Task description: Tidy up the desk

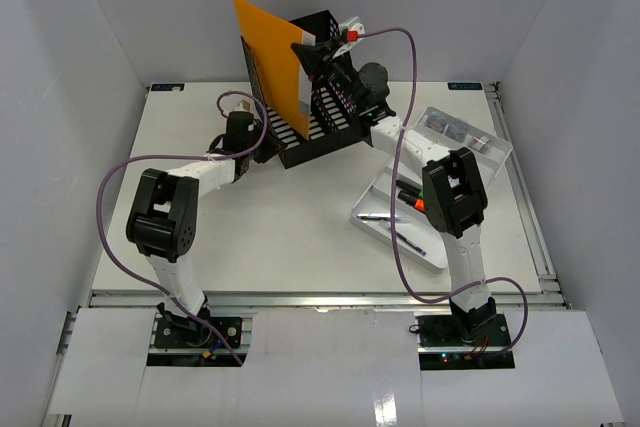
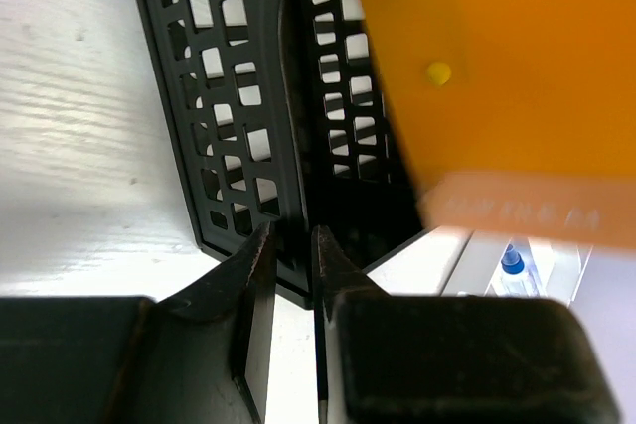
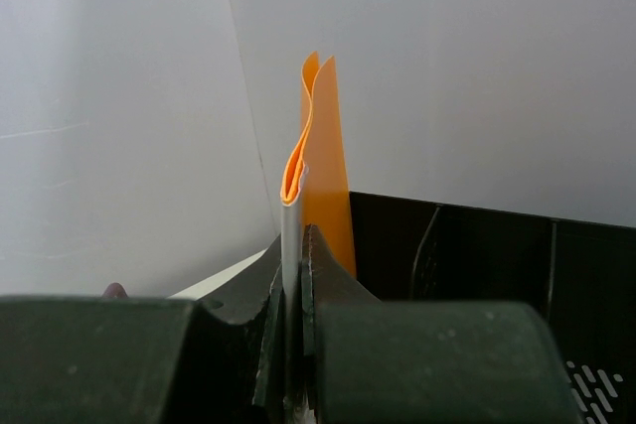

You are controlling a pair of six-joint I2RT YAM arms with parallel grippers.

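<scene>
The right gripper (image 3: 296, 245) clenched the orange folder (image 1: 268, 57), its label (image 2: 517, 208) blurred, above the mesh rack (image 1: 315, 132) at the desk's (image 1: 300, 237) 12 o'clock. The left gripper's (image 2: 293, 235) hold was unclear.

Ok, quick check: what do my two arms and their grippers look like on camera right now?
Both the left arm and right arm have white links with bulky black joint housings. A purple cable loops along each. The left gripper and right gripper have matte black, tapered fingers.
</scene>
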